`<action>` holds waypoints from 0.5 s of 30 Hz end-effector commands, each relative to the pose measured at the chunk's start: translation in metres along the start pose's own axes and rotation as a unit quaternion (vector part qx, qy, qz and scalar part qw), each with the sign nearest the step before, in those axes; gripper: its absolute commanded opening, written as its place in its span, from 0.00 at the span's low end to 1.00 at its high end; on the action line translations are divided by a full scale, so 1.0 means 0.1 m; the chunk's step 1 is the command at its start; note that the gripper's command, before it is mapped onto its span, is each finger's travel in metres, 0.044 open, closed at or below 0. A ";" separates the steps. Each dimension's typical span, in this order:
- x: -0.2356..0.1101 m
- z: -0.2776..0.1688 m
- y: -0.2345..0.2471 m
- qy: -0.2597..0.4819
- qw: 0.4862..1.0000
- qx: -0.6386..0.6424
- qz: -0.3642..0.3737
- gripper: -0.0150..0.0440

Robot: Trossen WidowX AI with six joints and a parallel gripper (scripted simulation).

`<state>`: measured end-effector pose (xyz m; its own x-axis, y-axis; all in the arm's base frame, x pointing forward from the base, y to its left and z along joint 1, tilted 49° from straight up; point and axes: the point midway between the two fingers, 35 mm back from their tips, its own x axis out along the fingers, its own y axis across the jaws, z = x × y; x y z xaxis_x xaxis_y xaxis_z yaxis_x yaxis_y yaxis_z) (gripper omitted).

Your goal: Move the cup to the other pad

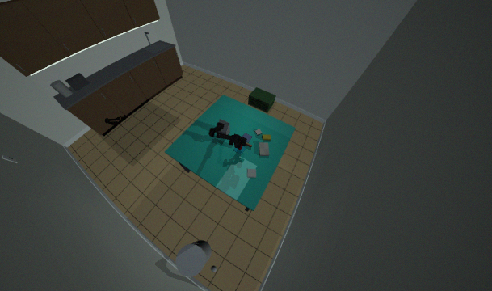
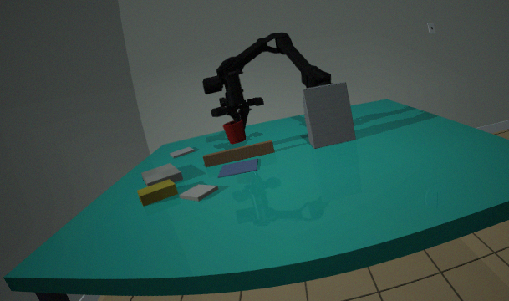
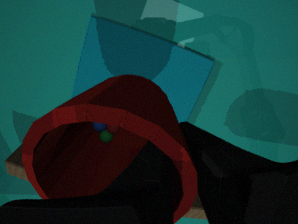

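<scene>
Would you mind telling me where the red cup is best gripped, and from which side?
At the rim, from above. The red cup is open-topped, holds marbles and widens upward, so pinching its wall with one of the fingers inside keeps it upright. The gripper holds it that way now.

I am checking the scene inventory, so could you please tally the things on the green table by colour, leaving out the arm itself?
Grey: 4 (upright panel, thick block, flat tile, small tile)
Red: 1 (cup, held in the fingers)
Brown: 1 (bar)
Blue: 2 (pads)
Yellow: 1 (block)
Total: 9
</scene>
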<state>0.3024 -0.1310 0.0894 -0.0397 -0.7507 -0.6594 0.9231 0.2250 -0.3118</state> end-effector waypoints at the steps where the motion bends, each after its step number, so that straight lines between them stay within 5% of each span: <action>1: 0.07 -0.01 -0.01 0.000 1.000 -0.004 -0.003 0.25; 15: 0.27 -0.01 -0.03 -0.001 1.000 -0.004 -0.004 0.25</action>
<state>0.3010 -0.1473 0.0762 -0.0396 -0.7521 -0.6579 0.9232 0.2244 -0.3121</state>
